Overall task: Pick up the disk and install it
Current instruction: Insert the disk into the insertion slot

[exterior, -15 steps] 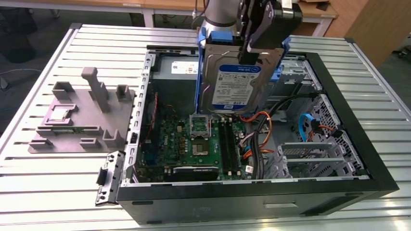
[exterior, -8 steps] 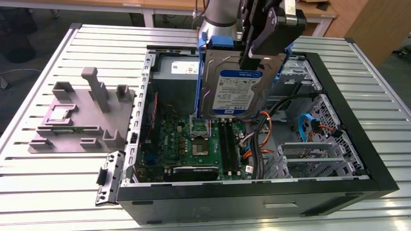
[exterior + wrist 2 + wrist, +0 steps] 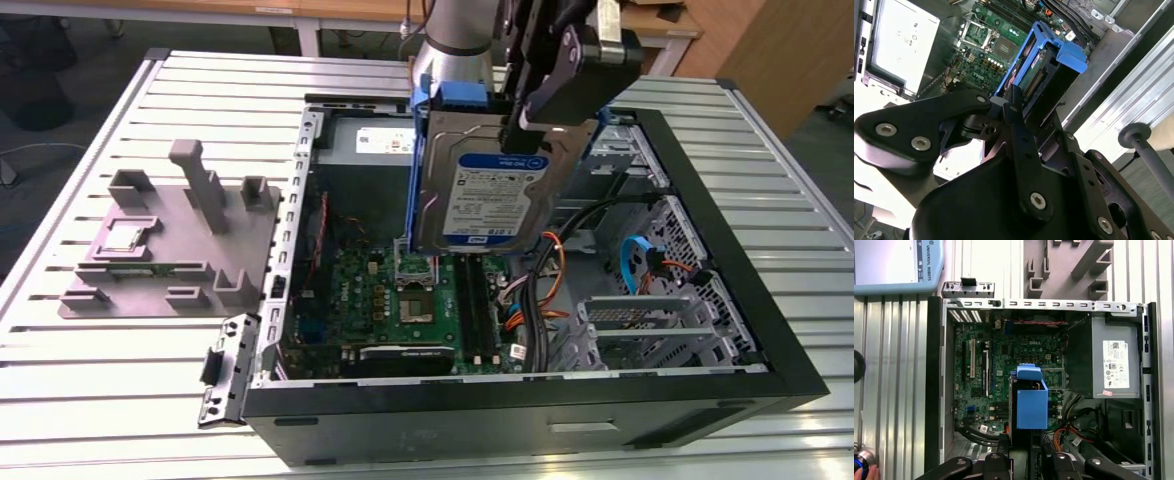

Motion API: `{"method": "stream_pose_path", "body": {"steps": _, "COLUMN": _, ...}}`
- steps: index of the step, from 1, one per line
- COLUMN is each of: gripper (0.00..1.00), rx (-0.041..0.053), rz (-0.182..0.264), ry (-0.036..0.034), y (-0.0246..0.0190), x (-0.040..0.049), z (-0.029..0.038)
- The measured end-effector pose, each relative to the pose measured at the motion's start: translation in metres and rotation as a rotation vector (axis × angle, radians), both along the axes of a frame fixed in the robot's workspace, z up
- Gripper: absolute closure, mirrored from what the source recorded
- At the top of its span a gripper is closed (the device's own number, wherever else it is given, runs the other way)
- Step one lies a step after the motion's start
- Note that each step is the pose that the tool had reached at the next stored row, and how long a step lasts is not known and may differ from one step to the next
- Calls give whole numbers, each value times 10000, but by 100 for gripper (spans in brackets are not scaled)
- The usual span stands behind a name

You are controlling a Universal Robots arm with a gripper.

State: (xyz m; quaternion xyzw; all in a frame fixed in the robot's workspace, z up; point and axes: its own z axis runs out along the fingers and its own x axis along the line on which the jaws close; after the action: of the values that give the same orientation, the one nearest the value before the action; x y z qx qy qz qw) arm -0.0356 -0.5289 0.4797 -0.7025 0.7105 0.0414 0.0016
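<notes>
Slats of bare metal are forming the table [image 3: 120, 380]. Close to its edge nearest the exterior camera we are seeing the black wall of a computer case [image 3: 534, 405], which is lying on its side with the open side up. Inside the case a green motherboard [image 3: 400, 300] is covering the floor. Orange and blue cables [image 3: 550, 285] are curling just beside the board, and a perforated metal drive cage [image 3: 641, 320] is sitting in the case's corner toward the exterior view's right. Beside the case, toward the table's edge at the exterior view's left, a grey fixture [image 3: 174, 250] with upright posts is resting on the slats.

Over the middle of the case the disk [image 3: 481, 190] is hanging in the air, apart from the board. Its long axis is running close to upright, leaning slightly, and its blue-and-white label is facing the exterior camera. In the first wrist view we are looking down on its blue-framed upper end, which is pointing away from the motherboard. The gripper [image 3: 529, 132] is pinching the disk's upper end, its fingers [image 3: 1013, 112] pressing tight against it.

Farthest back, at the case's far end, a grey power supply [image 3: 367, 140] with a white sticker is lying inside the case.
</notes>
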Motion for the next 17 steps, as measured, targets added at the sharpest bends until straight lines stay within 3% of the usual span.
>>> {"method": "stream_pose_path", "body": {"steps": 17, "gripper": 65, "rx": -1, "rz": -3, "ry": 0, "y": -6, "x": 281, "z": -9}}
